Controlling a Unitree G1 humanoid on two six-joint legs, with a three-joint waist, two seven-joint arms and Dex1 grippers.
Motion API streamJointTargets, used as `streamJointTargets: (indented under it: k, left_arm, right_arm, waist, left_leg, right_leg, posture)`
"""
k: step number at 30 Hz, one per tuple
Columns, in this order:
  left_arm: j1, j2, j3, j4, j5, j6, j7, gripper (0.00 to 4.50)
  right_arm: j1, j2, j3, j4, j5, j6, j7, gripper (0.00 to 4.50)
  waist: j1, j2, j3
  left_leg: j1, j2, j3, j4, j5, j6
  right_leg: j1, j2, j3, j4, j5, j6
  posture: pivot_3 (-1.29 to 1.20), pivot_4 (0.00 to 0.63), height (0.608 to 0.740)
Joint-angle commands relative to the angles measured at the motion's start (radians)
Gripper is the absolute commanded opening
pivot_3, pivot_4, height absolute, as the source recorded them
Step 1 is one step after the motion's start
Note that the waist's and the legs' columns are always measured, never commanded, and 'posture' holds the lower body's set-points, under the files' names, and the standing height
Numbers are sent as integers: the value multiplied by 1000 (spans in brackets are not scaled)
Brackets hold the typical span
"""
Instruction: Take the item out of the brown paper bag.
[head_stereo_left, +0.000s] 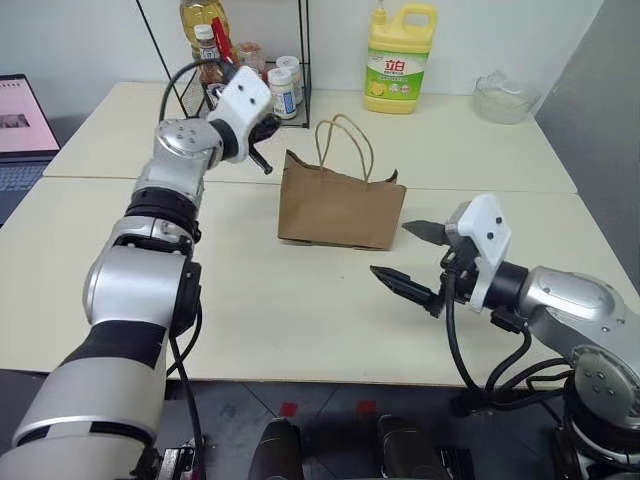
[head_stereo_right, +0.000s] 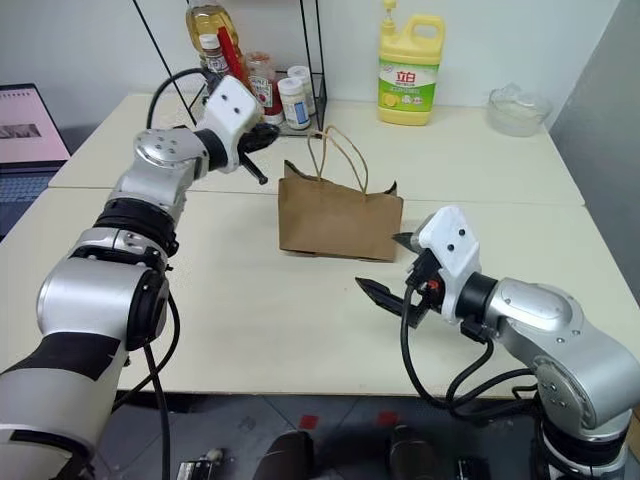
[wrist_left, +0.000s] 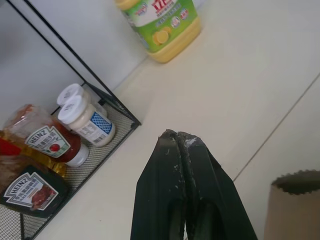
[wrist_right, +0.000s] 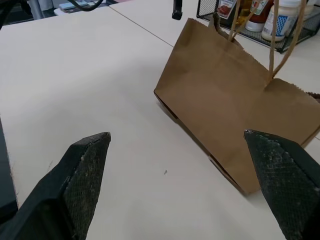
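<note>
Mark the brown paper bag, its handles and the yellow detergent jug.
brown paper bag (head_stereo_left: 335, 212), left eye view, front panel.
handles (head_stereo_left: 361, 140), left eye view, cord loop.
yellow detergent jug (head_stereo_left: 398, 70), left eye view, label.

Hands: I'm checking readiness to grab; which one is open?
The right hand, fingers spread wide beside the brown paper bag; the left hand is shut.

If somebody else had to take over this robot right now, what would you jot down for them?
Left gripper: shut, holding nothing, raised beside the bag's left end, near the wire rack.
Right gripper: open wide, empty, in front of the bag's right end, not touching it.
Brown paper bag: upright on the table, handles up. Its contents cannot be seen from here.
Done: nothing taken out yet.
Left: open the bag, reach in, lift the item out.
</note>
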Motion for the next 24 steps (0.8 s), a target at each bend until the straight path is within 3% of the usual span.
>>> streamJointTargets:
  k: [1,14,17,24]
  left_arm:
    - [-37,-5,-4,19,37,-17,-14,42]
    - [-4,49,-8,3,60,-36,-473,42]
    - [24,85,-8,-35,38,-53,-665,42]
    - [157,160,-26,-229,-35,-31,-925,42]
  right_arm:
    - [9,-18,-64,-58,49,12,-22,4500]
    - [76,-110,-220,-97,269,35,-51,4500]
    - [99,-143,-225,-98,324,31,-57,4500]
    - [142,-206,-214,-87,404,-10,-86,4500]
  waist:
    - [0,0,0]
    - [0,0,0]
    - [0,0,0]
    - [-5,0,0]
  left_leg:
    - [0,0,0,0,0,0]
    - [-1,0,-1,0,2,-3]
    - [-1,0,-1,0,2,-3]
    - [-1,1,-1,0,1,0]
  right_leg:
    - [0,0,0,0,0,0]
    - [0,0,-1,1,0,0]
    - [0,0,-1,1,0,0]
    - [1,0,-1,1,0,0]
  posture:
    - [0,150,740]
    - [0,150,740]
    - [0,150,740]
    - [0,150,740]
